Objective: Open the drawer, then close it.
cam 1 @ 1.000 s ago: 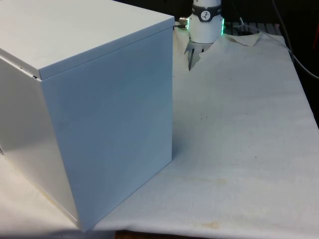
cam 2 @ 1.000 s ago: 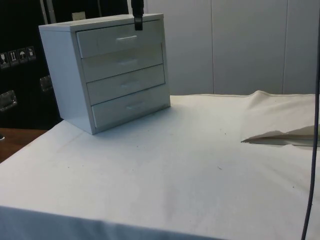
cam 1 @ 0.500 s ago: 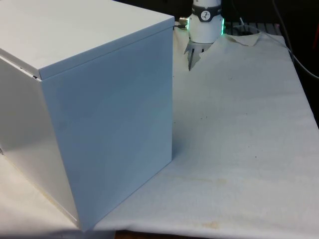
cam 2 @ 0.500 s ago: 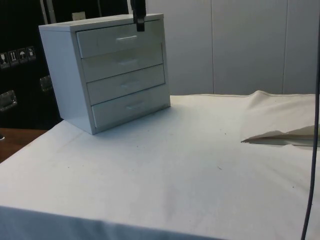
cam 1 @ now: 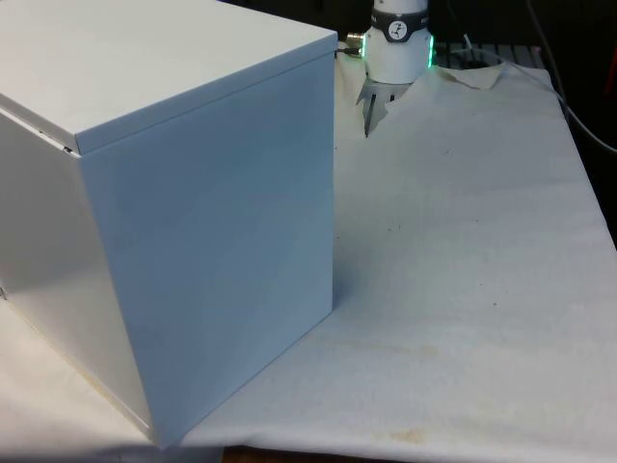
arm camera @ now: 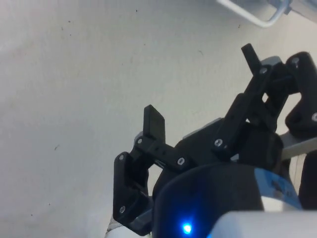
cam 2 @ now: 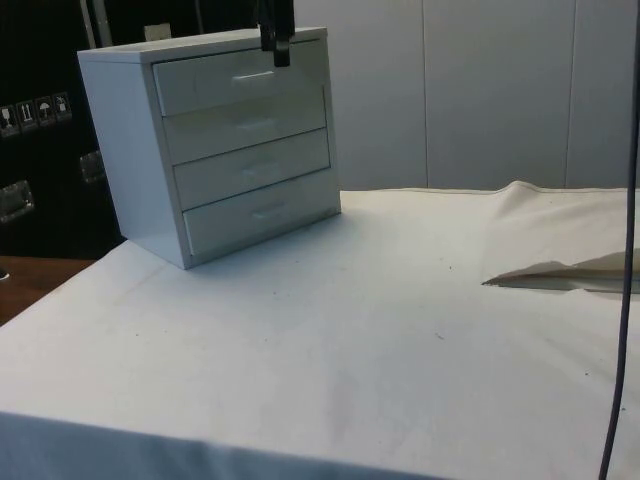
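Note:
A white chest of drawers (cam 2: 215, 140) stands on the cloth at the side view's left, with all its stacked drawers pushed in. The top drawer (cam 2: 235, 80) carries a small silver handle (cam 2: 252, 75). My black gripper (cam 2: 276, 48) hangs just in front of that drawer's upper right part, close to the handle and apart from it. In the wrist view the gripper (arm camera: 202, 89) is open, nothing sits between its fingers (arm camera: 153, 124), and a silver handle (arm camera: 270, 19) shows beyond them. In the front view the chest (cam 1: 183, 203) turns its plain back and side.
The white cloth (cam 2: 330, 340) spreads flat in front of the chest. A raised fold of cloth (cam 2: 550, 265) lies at the side view's right. A dark cable (cam 2: 625, 300) hangs along that view's right edge. The arm's base (cam 1: 397, 43) stands behind the chest.
In the side view my gripper has shifted slightly downward in front of the top drawer. The drawers have stayed shut.

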